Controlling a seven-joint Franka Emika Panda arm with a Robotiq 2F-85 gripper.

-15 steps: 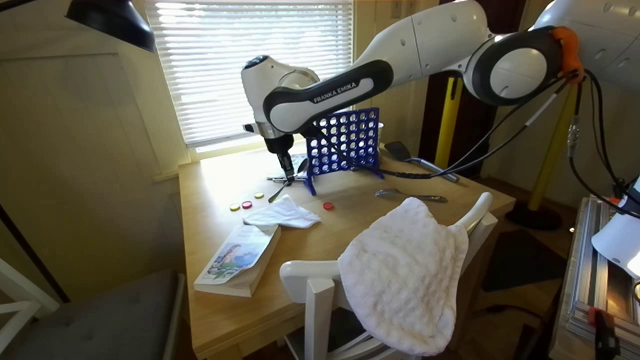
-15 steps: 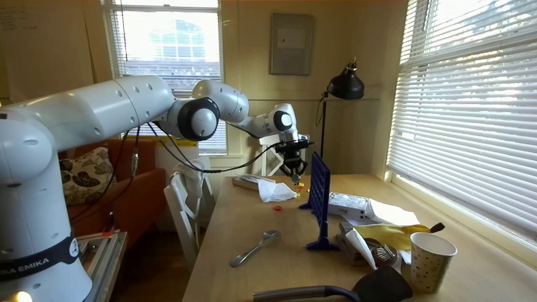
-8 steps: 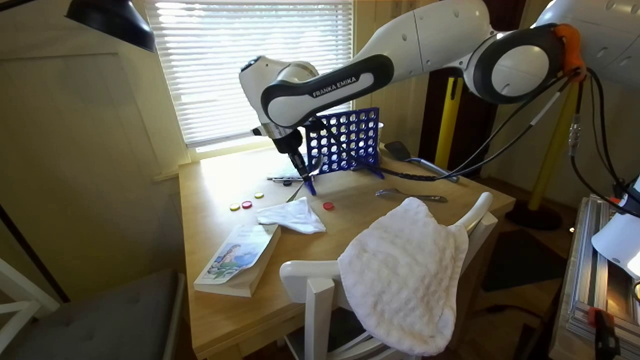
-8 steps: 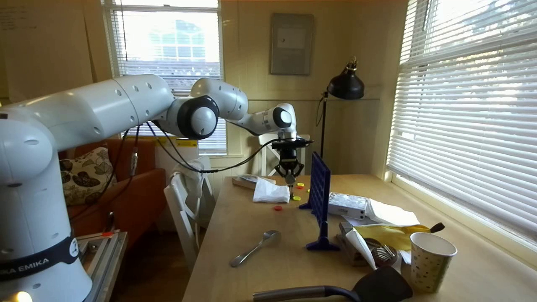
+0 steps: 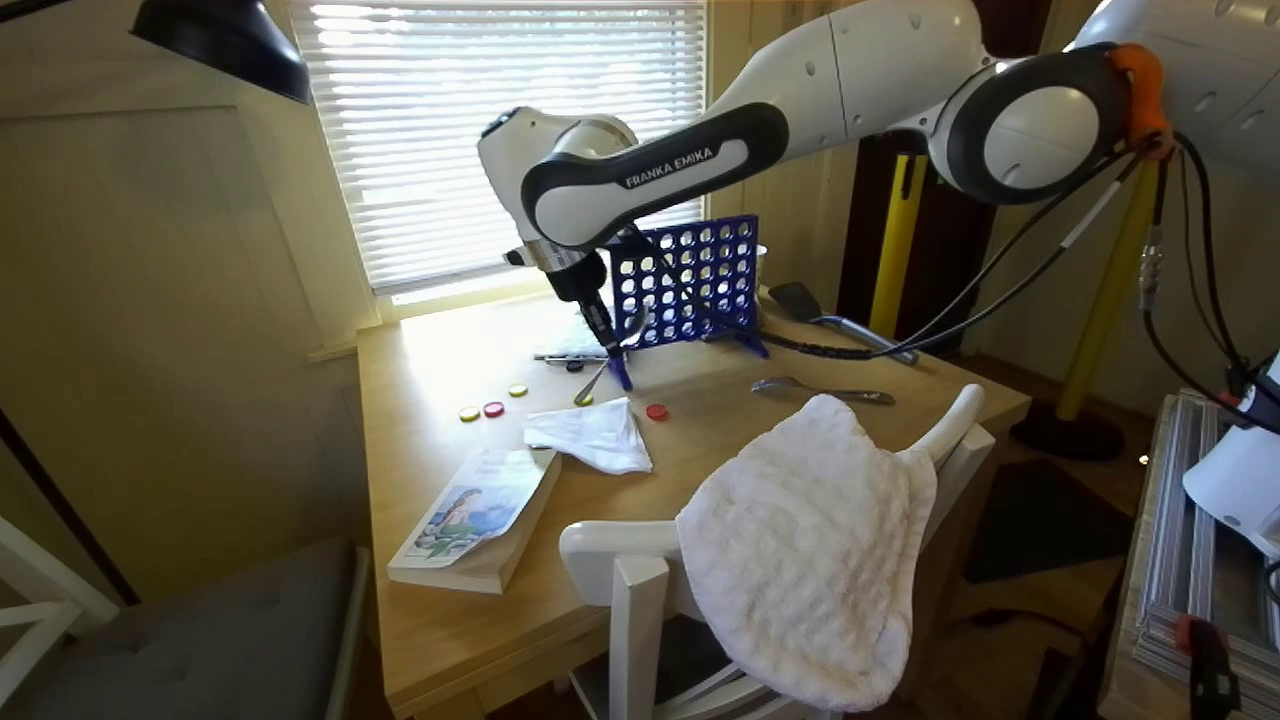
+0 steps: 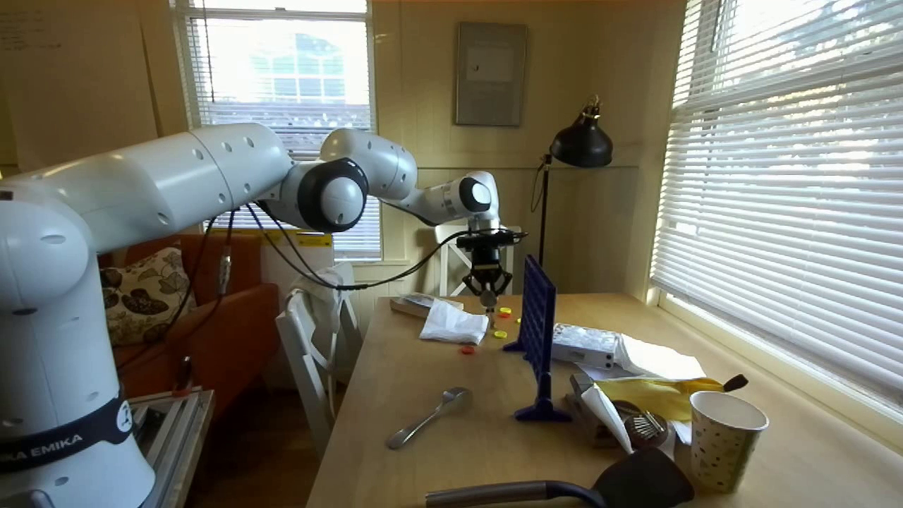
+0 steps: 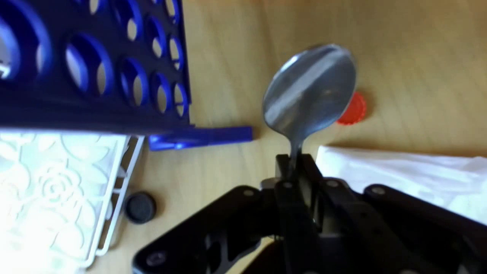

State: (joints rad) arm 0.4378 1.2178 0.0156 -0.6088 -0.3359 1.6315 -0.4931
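Hand clamped on a metal spoon by the handle, near its bowl; I judge it light, rigid, slippery, that hold sound if firm.

Looks like a home, with an orange armchair, patterned cushion, wooden table, white chair, black lamp, paperback book and slatted blinds.

End effector gripping spoon, apparently by handle.
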